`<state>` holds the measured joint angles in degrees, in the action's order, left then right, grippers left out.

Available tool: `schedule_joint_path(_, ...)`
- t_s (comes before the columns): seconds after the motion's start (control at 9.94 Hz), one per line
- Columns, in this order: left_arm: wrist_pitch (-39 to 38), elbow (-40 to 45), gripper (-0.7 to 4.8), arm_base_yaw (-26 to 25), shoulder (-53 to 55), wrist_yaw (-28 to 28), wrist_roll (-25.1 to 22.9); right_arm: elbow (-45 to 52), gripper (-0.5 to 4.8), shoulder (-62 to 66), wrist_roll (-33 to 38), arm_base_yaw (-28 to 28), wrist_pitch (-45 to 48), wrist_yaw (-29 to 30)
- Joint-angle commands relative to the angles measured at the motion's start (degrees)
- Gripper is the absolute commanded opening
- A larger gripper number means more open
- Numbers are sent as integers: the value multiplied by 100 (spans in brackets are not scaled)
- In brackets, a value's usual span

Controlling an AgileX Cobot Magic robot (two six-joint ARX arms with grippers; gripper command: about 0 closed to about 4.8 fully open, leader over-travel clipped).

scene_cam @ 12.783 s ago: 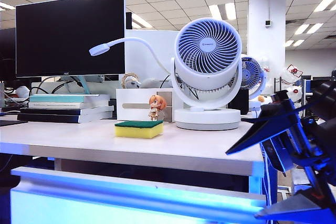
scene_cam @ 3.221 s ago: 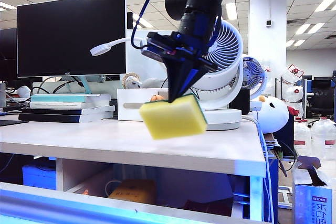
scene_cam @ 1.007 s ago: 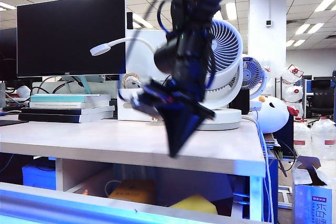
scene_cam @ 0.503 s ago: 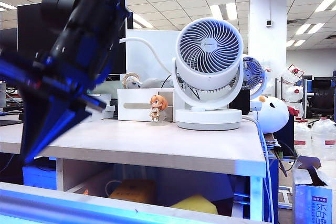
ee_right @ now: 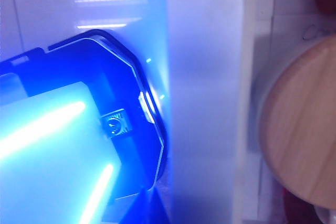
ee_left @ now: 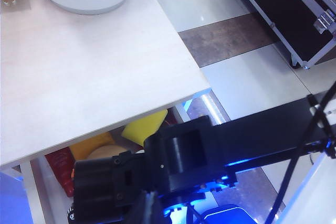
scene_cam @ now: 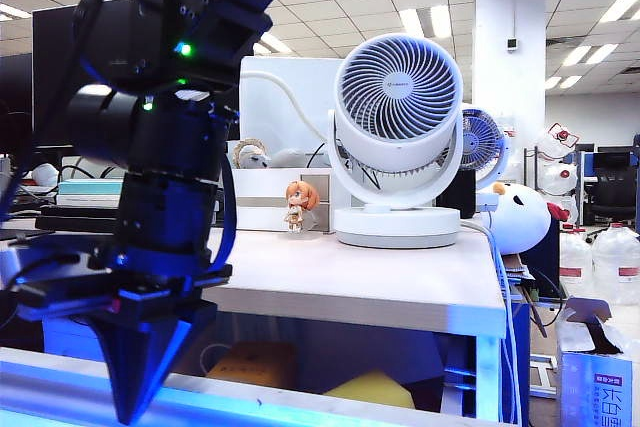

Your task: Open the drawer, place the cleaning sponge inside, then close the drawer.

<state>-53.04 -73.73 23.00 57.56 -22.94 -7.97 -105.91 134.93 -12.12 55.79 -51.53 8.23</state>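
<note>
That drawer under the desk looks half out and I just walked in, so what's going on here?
The cleaning sponge already lies inside the open drawer, below the desk top. The right gripper, fingers shut and empty, points down at the drawer's glowing front rail on the left of the exterior view, apparently to push it closed. The left gripper is out of sight; its wrist camera looks down on the desk.

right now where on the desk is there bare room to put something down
The desk top is bare in front of the fan and the figurine, out to the near edge. The back row is crowded: white box, figurine, fan. The shut right gripper blocks the near left, over the drawer rail. The left gripper is unseen.
</note>
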Motion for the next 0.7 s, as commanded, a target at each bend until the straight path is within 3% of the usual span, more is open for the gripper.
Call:
schedule_joint_path(0.1,35,-28,-5,0,-11,-22,-17,-15,-2,-22,-42,-33,50,-442)
schedule_joint_path(0.7,35,-28,-5,0,-11,-22,-17,-15,-2,22,-157,-286,267,-992)
